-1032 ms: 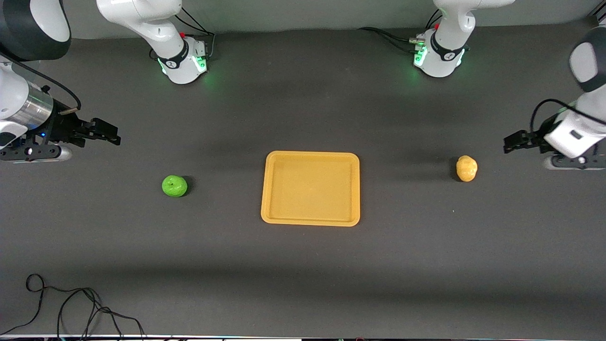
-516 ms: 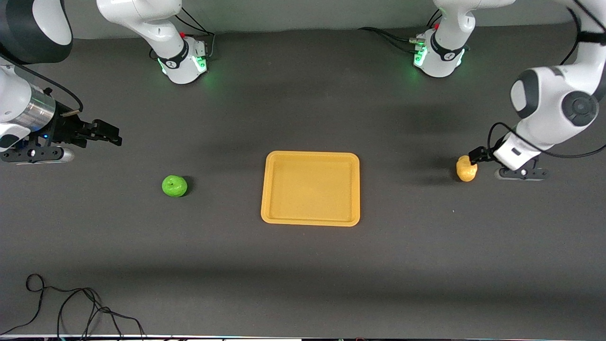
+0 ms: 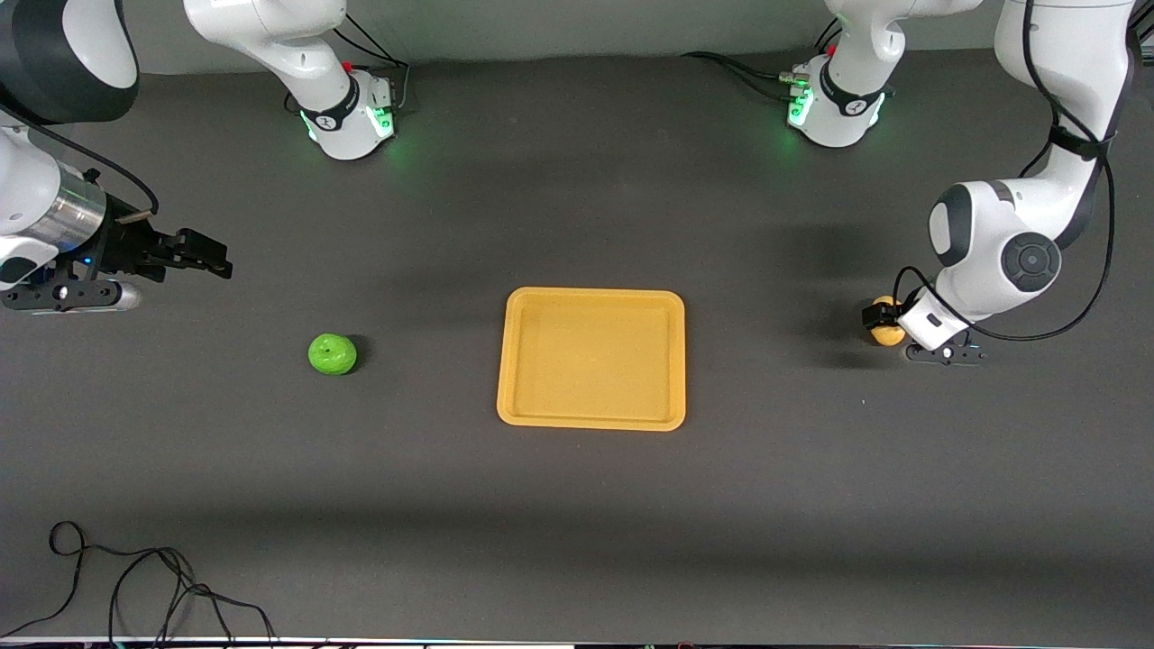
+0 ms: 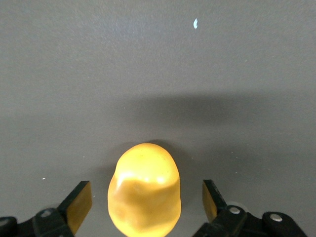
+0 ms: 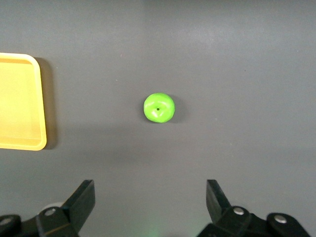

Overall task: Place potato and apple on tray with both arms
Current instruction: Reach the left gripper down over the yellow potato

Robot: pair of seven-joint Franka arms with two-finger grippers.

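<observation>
Around the potato [image 4: 144, 190], left hand [image 4: 147, 205] spread, not touching

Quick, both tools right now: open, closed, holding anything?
Left tool: open, fingers either side of the potato on the table, not yet closed on it.
Right tool: open, holding nothing, up in the air; apple untouched.

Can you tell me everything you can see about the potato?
The potato is a small, lumpy oval with smooth, shiny yellow-tan skin. It lies on the dark table, toward the left arm's end, apart from the tray. The left gripper is down around it, one open finger on each side with gaps showing, so nothing but the table touches it. From the front view the gripper hides part of it.
</observation>
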